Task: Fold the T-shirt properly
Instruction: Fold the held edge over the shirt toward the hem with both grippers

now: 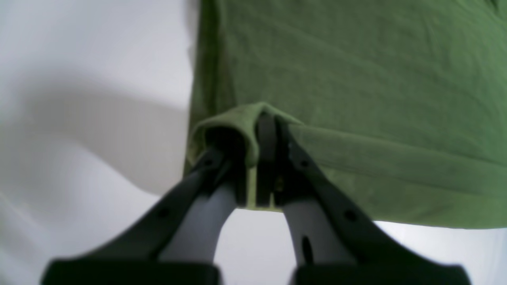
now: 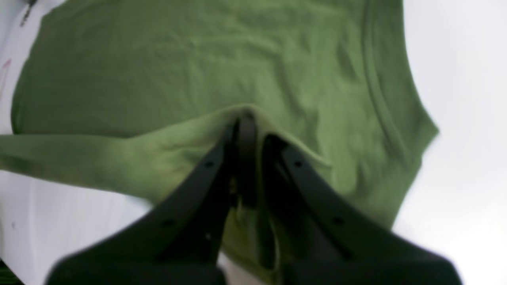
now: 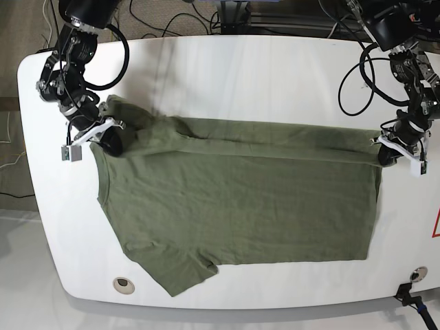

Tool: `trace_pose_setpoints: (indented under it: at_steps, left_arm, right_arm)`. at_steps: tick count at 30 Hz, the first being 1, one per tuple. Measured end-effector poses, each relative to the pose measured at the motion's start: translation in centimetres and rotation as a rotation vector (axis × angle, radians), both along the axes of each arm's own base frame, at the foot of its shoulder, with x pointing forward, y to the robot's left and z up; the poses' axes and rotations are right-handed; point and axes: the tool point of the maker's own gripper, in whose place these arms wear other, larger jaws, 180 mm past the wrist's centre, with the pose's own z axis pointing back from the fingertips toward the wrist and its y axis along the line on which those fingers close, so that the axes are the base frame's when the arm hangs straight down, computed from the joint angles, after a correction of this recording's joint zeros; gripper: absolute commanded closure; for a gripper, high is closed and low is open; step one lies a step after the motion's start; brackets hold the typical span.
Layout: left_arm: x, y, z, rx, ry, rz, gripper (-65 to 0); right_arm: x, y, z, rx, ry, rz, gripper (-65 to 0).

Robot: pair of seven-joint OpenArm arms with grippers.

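Partly lifted off the white table (image 3: 206,62), the T-shirt (image 3: 240,199) is stretched between both grippers. The left gripper (image 1: 263,130) is closed tight on a raised fold at the shirt's corner, with cloth spreading ahead of it. The right gripper (image 2: 247,126) is likewise clamped on a pinched ridge of cloth near the sleeve (image 3: 130,113).

White table (image 3: 227,65) with rounded corners, evenly lit; a round grommet hole (image 3: 122,283) is set near its front left corner. Black cables (image 3: 172,17) are seen on grey floor beyond the far edge. Pale floor (image 3: 20,275) is seen at left.
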Motion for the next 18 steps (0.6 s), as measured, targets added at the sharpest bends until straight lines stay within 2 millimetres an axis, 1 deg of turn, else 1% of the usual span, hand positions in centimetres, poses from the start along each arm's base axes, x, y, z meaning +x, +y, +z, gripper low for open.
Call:
trace_pose_setpoints:
  at_steps: [3,6,11,16,18]
  left_arm:
    - [0.9,-0.4,0.1,-0.021,-0.009,-0.005,-1.4]
    - [1.5,-0.3,0.0,-0.040,-0.011,0.002,-1.4]
    - [3.4,-0.5,0.1,-0.080,-0.022,0.008,-1.4]
    - [4.9,-2.2,-0.6,-0.108,-0.027,-0.029,-1.4]
    - [5.1,-2.3,-0.8,-0.114,-0.035,-0.026,-1.4]
  right_arm:
    - [1.6,-0.5,0.5,0.009,-0.017,-0.004,0.0]
    - [2.6,-1.3,0.3,0.019,-0.010,-0.014,0.0]
    - [4.1,-1.6,0.5,0.039,-0.015,-0.019,0.0]
    - [5.4,-0.9,0.1,0.052,0.000,0.003,0.0]
    - [5.9,-0.7,0.0,0.067,0.002,0.004,0.0]
